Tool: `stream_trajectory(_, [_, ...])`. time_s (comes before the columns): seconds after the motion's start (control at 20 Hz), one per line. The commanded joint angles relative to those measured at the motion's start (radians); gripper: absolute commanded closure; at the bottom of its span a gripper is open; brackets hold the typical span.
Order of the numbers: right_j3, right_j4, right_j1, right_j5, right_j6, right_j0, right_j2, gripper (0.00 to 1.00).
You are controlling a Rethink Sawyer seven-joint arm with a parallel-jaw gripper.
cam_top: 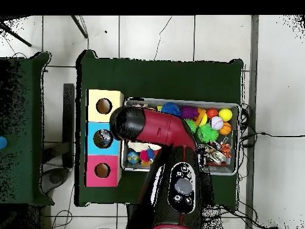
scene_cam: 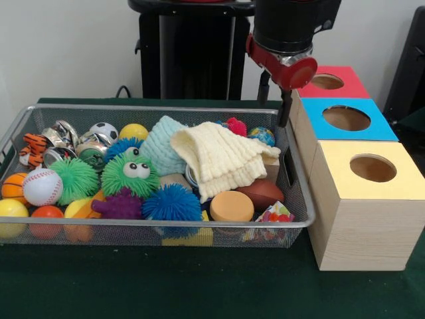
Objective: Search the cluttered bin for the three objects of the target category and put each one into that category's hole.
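Three wooden boxes with round holes stand in a row just beside the wire mesh bin (scene_cam: pixel 13 129), at its three o'clock side in the front view: a yellow-topped box (scene_cam: pixel 372 169) nearest, a blue-topped box (scene_cam: pixel 346 119) behind it, and a red-topped box (scene_cam: pixel 331 82) farthest. Which category is wanted I cannot tell. The bin holds balls at nine o'clock, among them a white baseball (scene_cam: pixel 42 185) and an orange basketball (scene_cam: pixel 13 187), spiky rubber toys such as a green one with googly eyes (scene_cam: pixel 131 174), and a cream knitted cloth (scene_cam: pixel 222 159) draped over the middle.

Robot's red and black arm (scene_cam: pixel 285 46) hangs over the gap between bin and boxes. From overhead it leaves the blue hole in view. The gripper (scene_cam: pixel 285 109) shows dark, and its fingers are released.

My worry is that the cloth buries items beneath it, so a target may be missed. Balls may also roll away from a grasp, and the bin's rim sits near the arm's path.
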Motion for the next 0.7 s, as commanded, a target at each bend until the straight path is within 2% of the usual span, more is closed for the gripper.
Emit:
stream_trajectory(0.05, [0.057,-0.072,0.005,0.011,-0.197,-0.042,0.152,0.00])
stream_trajectory(0.7, [0.100,-0.136,-0.009,-0.064,-0.170,-0.079,0.204,0.00])
